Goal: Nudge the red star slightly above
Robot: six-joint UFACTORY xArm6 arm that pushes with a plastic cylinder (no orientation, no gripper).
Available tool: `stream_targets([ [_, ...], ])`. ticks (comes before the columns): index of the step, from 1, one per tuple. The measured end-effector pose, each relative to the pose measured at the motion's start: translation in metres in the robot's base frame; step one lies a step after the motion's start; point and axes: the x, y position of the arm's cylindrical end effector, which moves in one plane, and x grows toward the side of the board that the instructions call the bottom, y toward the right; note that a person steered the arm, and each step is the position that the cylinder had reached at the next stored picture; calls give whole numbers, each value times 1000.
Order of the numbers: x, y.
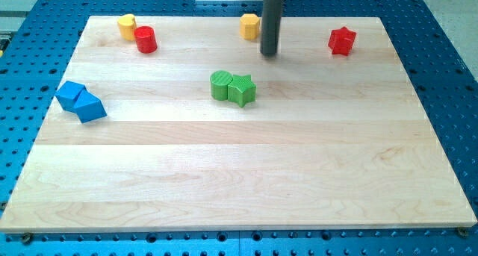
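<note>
No text, label, number or sign can be read anywhere.

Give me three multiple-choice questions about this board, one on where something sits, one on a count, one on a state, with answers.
1. Where is the red star?
A. the view's top right
B. the view's bottom left
C. the board's centre

2. How many green blocks are there?
A. one
B. two
C. four

3. Is my tip touching the red star?
A. yes, pressed against it
B. no, it stands apart, to the view's left of it
C. it rests on top of it

Answers: 1 A, the star lies near the top right corner. 2 B, a green cylinder and a green star sit together mid-board. 3 B, bare wood shows between tip and star.
</note>
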Motion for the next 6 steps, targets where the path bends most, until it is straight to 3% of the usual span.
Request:
stream_targets([
  [1, 3, 81],
  [3, -74, 101],
  [4, -31, 99],
  [5, -21, 42],
  [6, -21, -69],
])
